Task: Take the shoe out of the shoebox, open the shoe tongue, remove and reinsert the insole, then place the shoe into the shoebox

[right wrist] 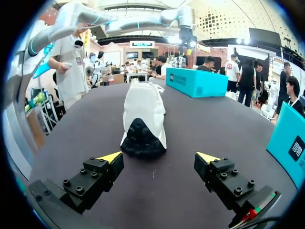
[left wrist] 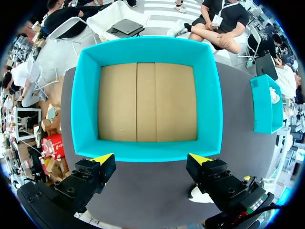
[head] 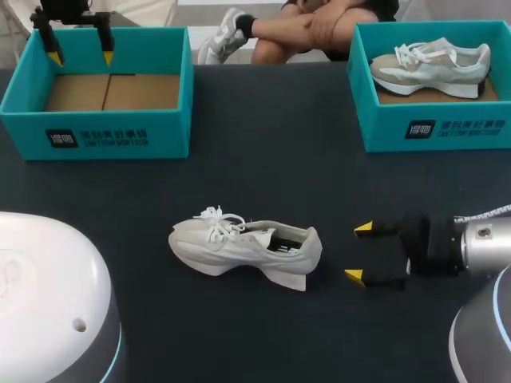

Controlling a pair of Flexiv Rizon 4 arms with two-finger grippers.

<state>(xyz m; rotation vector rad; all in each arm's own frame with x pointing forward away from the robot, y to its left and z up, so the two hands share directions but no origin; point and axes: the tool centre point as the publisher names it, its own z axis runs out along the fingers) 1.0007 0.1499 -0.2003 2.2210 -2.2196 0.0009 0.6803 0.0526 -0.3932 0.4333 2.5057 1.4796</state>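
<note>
A white lace-up shoe stands on its sole on the dark table, toe to the left, heel to the right. My right gripper stands open a short way right of the heel; in its wrist view the shoe lies ahead of the open fingers, heel sole facing them. The teal shoebox at the back left is empty, showing its brown cardboard floor. My left gripper hangs open above that box's far left part, nothing between its fingers.
A second teal shoebox stands at the back right with another pale shoe inside. Both arm bases bulge in at the near corners: left base, right base.
</note>
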